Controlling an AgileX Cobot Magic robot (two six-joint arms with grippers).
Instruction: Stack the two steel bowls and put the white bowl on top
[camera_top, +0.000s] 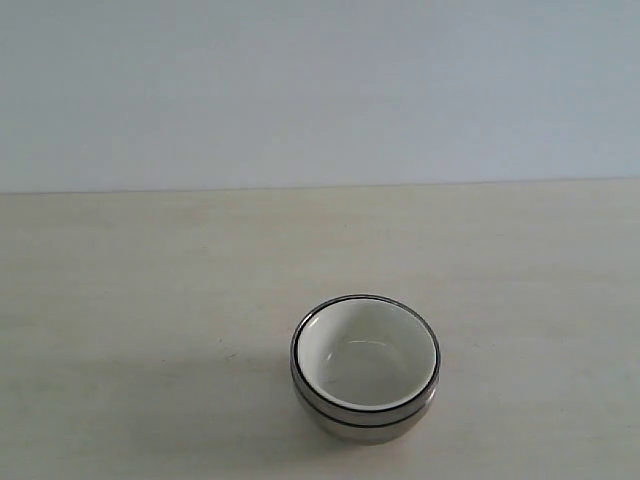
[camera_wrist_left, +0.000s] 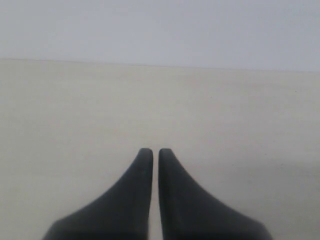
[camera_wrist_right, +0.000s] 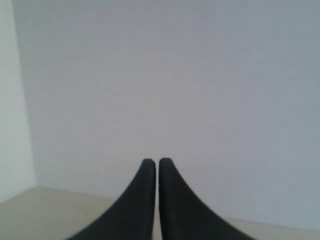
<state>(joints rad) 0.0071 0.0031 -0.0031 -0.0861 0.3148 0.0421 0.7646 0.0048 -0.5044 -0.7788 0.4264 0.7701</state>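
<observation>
Only the outer shells of the steel bowls (camera_top: 365, 432) show, as a shiny band under the rim of the white bowl (camera_top: 365, 360) and a rounder body below it, split by a thin dark line. Their insides are covered by the white bowl, and it is hard to tell whether the lower band is ribbed. The white bowl's foot is hidden inside the stack.

Counted: one white bowl, upright and open side up, seated on top, and two steel layers beneath it, all in a single stack on the pale table (camera_top: 150, 300). A plain wall (camera_top: 320, 90) rises beyond the white bowl, behind the table's far edge.

Neither arm appears in the exterior view, so where they stand relative to the white bowl cannot be told. The left end effector (camera_wrist_left: 151, 152) is level over bare table, its dark fingers together with only a slit between them, holding nothing. The right end effector (camera_wrist_right: 151, 162) faces the wall, fingers likewise together and empty, with a strip of table below.
</observation>
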